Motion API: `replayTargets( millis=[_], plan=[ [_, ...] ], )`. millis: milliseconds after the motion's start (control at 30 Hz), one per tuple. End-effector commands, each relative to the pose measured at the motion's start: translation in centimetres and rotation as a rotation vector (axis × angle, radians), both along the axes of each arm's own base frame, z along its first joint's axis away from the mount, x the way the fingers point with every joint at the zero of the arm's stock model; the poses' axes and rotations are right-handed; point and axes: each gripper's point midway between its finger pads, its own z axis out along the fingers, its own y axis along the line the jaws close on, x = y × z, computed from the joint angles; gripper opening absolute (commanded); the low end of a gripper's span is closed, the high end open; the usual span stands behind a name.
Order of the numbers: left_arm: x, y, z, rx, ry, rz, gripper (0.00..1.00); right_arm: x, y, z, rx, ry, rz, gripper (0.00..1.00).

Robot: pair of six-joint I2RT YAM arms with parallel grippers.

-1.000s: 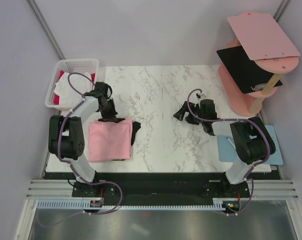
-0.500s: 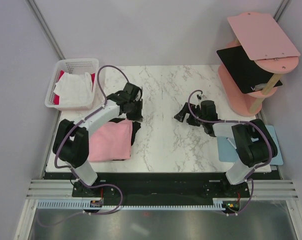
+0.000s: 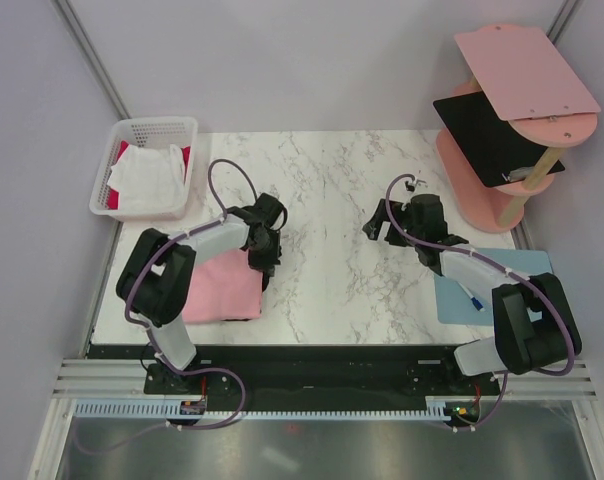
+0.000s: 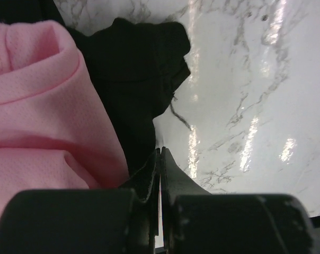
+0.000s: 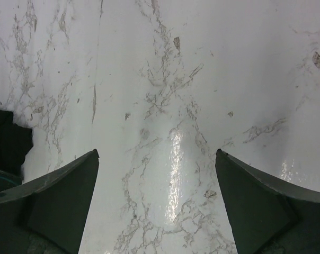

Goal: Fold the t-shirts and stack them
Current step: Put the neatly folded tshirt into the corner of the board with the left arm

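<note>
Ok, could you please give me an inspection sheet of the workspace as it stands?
Surface: white marble table.
Job's things: pink t-shirt folded on black t-shirt; white t-shirt and red cloth in basket.
Clutter: small item on blue mat.
Grippers: left gripper shut at the black t-shirt's edge; right gripper open over marble.
Cables: purple cables, running along the two arms.
Surroundings: pink shelf, black board on it; grey walls.
</note>
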Motion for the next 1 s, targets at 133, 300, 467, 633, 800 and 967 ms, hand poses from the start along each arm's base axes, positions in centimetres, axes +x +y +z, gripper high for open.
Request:
replayTargets(
  millis=[133, 300, 467, 633, 800, 967],
  plan=[
    [-2.8, 4.1, -2.0, 0.166, 0.108, 0.116, 0.02, 0.7, -0.5, 1.7, -0.033, -0.037, -0.008, 0.98],
    [-3.2, 7.9, -1.6, 0.255, 0.14, 0.195, 0.02, 0.6, -0.2, 1.6, -0.02, -0.038, 0.002, 0.98],
    [-3.8, 12.3, -0.9, 0.335, 0.169, 0.293, 0.02, 0.6, -0.1, 1.5, -0.016, -0.035, 0.006, 0.98],
    [-4.8, 16.8, -0.3, 0.42, 0.208, 0.358, 0.02, 0.7, 0.3, 1.5, -0.002, -0.034, 0.017, 0.98],
    [-5.1, 20.0, 1.1, 0.504, 0.216, 0.419, 0.02, 0.7, 0.6, 1.4, 0.014, -0.03, 0.025, 0.98],
    [-5.4, 23.9, 2.8, 0.597, 0.222, 0.497, 0.02, 0.8, 0.8, 1.2, 0.022, -0.024, 0.033, 0.98]
  ],
)
